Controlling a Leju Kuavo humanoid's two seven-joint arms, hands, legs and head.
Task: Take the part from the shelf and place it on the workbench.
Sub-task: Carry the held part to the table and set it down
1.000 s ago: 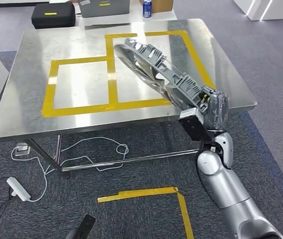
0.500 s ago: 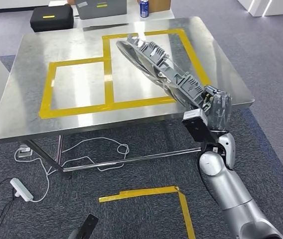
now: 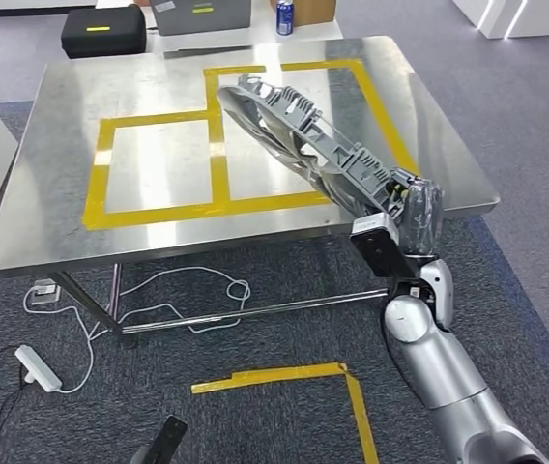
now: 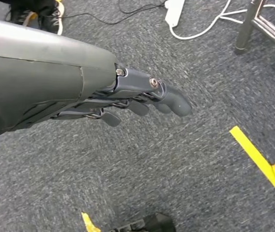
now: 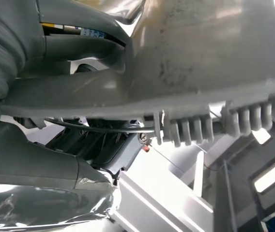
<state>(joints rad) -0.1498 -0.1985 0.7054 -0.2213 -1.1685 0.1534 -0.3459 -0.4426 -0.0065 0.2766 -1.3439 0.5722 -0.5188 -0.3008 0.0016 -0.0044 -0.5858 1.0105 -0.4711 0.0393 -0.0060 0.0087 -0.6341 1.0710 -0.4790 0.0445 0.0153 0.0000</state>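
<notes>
The part [image 3: 301, 140] is a long grey and chrome plastic piece with ribs along one side. My right hand [image 3: 412, 205] grips its near end at the workbench's front right edge. The part slants up and away over the right yellow-taped rectangle of the steel workbench [image 3: 60, 116], held above the surface. In the right wrist view the part [image 5: 209, 63] runs close along the hand [image 5: 103, 145], whose fingers are wrapped under it. My left hand [image 4: 143, 99] hangs low over the carpet, fingers slightly bent and close together, holding nothing.
Yellow tape marks two rectangles on the workbench [image 3: 216, 145]. A black case [image 3: 102, 29], a grey box and a blue can [image 3: 284, 15] lie beyond its far edge. White cables and a power strip [image 3: 37, 367] lie on the carpet under the table. Yellow tape marks the floor [image 3: 294, 372].
The view swayed slightly as the camera moved. The part stays in my right hand over the right taped rectangle, at about the same slant and place.
</notes>
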